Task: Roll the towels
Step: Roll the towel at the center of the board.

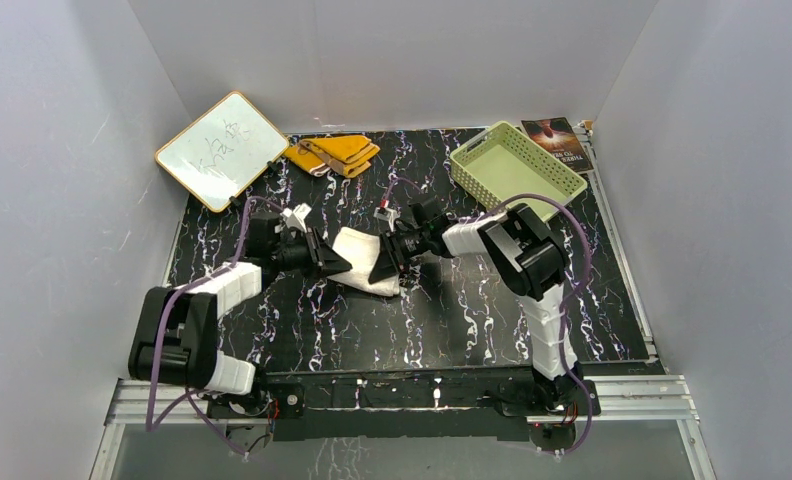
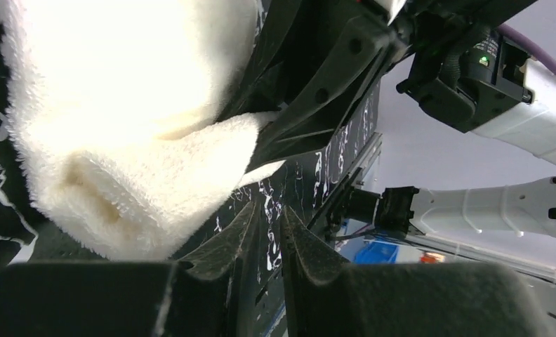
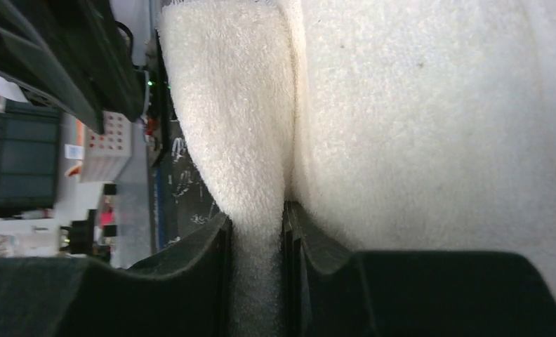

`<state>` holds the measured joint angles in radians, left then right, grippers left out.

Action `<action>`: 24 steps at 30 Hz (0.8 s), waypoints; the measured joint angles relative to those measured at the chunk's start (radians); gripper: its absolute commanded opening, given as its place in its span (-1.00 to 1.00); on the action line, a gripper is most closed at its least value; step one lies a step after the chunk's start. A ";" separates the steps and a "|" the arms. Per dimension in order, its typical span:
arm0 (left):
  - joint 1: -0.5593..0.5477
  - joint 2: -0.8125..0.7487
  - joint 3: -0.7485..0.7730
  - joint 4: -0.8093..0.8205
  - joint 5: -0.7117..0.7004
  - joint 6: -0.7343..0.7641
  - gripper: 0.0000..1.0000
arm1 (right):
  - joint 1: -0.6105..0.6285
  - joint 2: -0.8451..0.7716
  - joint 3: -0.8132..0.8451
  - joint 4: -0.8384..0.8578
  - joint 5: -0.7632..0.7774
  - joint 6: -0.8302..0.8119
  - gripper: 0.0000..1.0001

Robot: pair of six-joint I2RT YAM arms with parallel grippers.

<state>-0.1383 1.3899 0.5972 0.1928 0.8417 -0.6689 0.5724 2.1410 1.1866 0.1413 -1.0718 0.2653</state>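
Observation:
A cream-white towel lies partly rolled in the middle of the black marbled table, between my two grippers. My right gripper is shut on a fold of it, and the thick roll bulges just right of its jaws. From the left, my left gripper is raised beside the towel's rolled end; its jaws are a narrow gap apart with only table between them. In the top view the left gripper and right gripper face each other across the towel. A mustard-yellow towel lies folded at the back.
A white board with a wooden frame leans at the back left. A pale green slotted basket sits at the back right beside a dark book. Grey walls enclose three sides of the table.

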 measured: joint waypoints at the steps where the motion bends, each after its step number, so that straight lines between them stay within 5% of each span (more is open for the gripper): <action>1: -0.009 0.017 -0.016 0.032 0.004 -0.023 -0.70 | -0.005 0.010 0.000 0.022 -0.015 0.039 -0.45; 9: -0.025 0.242 -0.020 0.227 -0.010 -0.094 -0.80 | -0.010 0.041 0.003 0.081 -0.053 0.213 -0.10; 14: -0.025 0.380 0.044 0.270 -0.019 -0.090 -0.82 | 0.000 0.011 0.042 -0.034 -0.014 0.150 0.28; 20: -0.028 0.415 0.111 0.247 -0.039 -0.047 -0.81 | 0.069 -0.172 0.047 -0.193 0.380 -0.153 0.36; 24: -0.032 0.415 0.122 0.221 -0.041 -0.021 -0.80 | 0.138 -0.356 -0.069 -0.115 0.617 -0.373 0.37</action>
<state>-0.1699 1.8046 0.7189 0.4137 0.8009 -0.6903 0.7101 1.7851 1.1179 0.0261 -0.4545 -0.1078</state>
